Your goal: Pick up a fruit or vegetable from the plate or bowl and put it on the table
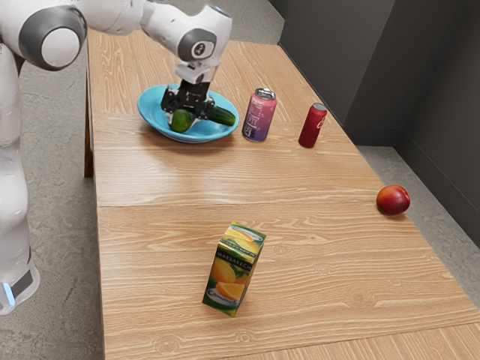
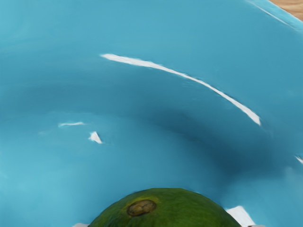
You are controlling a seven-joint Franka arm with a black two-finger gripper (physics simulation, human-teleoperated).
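Exterior view: claw (image 1: 186, 114) down in blue bowl (image 1: 153, 124) at green fruit (image 1: 180, 121)

The round green fruit sits in the bowl at the claw; whether the claw has gripped it, I cannot tell. A long green vegetable (image 1: 223, 115) lies beside it, also in the bowl. The wrist view shows the fruit's brown stem end (image 2: 142, 207) close to the claw. On the wooden tabletop (image 1: 161, 184) stand a pink-purple can (image 1: 259, 115), a red can (image 1: 312, 126) and a juice carton (image 1: 233, 268); a red-orange fruit (image 1: 393, 200) rests near the edge.
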